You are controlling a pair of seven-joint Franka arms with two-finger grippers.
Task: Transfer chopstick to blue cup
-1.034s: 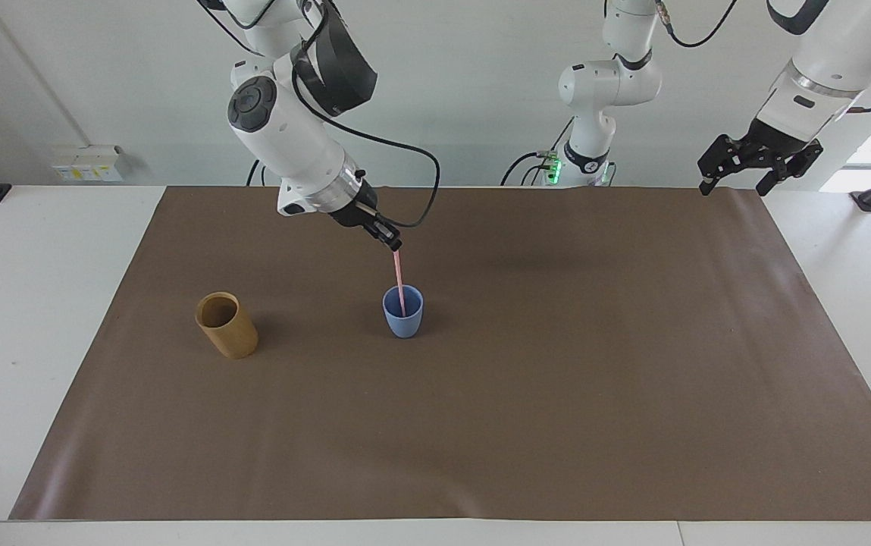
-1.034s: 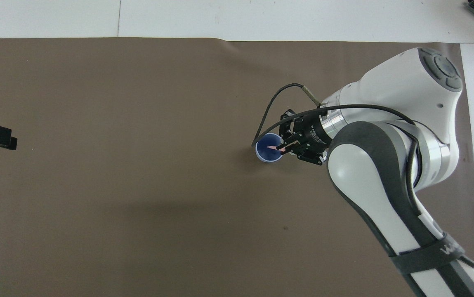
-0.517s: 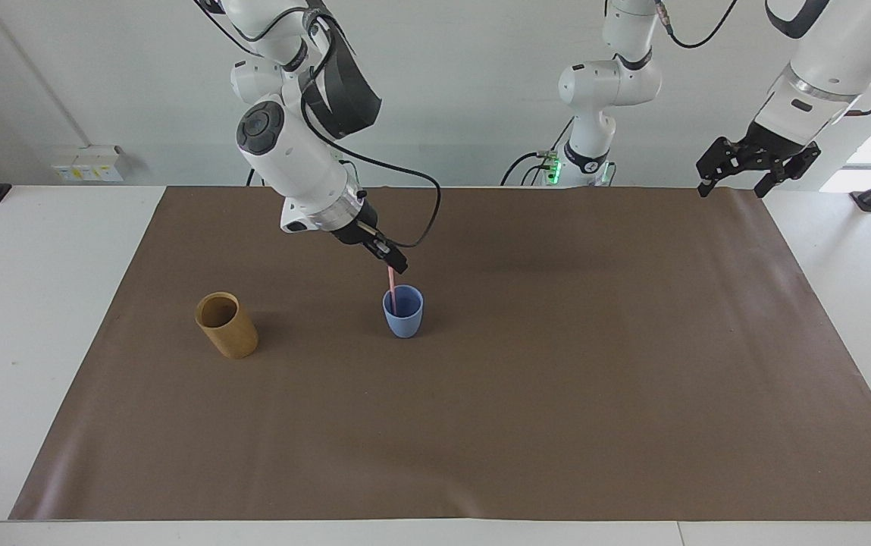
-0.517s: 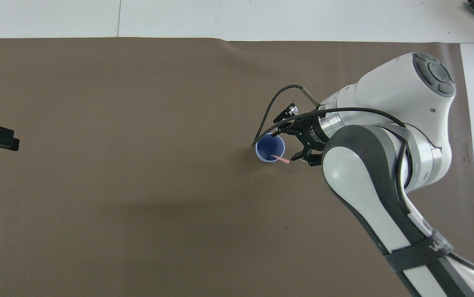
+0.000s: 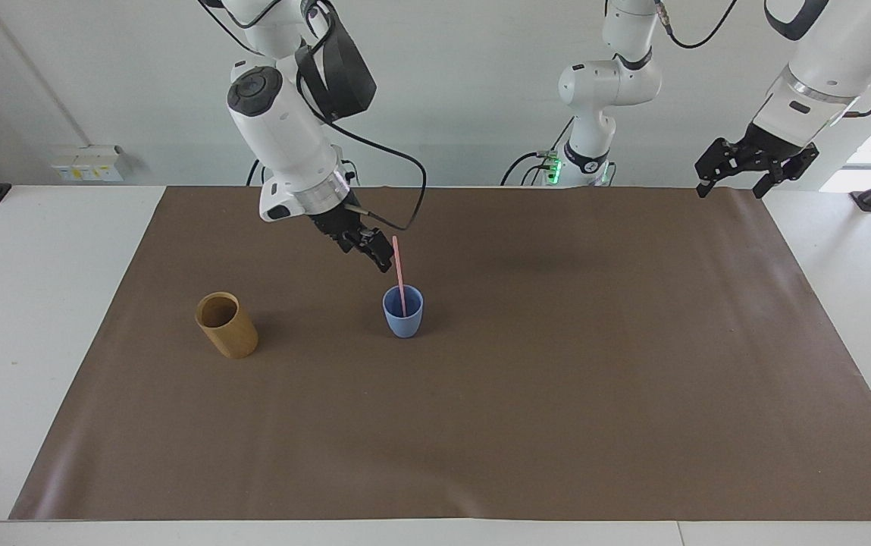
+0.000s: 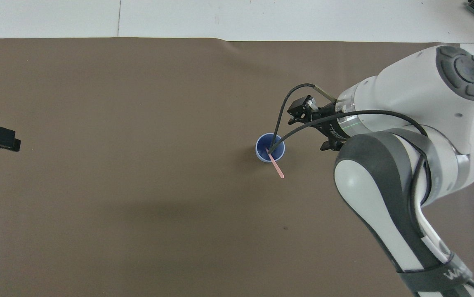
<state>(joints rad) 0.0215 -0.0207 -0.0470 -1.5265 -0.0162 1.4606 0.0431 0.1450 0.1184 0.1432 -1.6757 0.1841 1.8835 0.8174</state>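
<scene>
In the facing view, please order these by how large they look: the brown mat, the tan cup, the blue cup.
1. Brown mat, by far the largest; it covers most of the table.
2. Tan cup, taller than the blue one.
3. Blue cup, the smallest; it holds the chopstick.

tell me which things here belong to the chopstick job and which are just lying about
Job: chopstick standing in the blue cup; right gripper, open beside the chopstick.
Lying about: tan-brown cup; left gripper, open, waiting at the brown mat's edge.
</scene>
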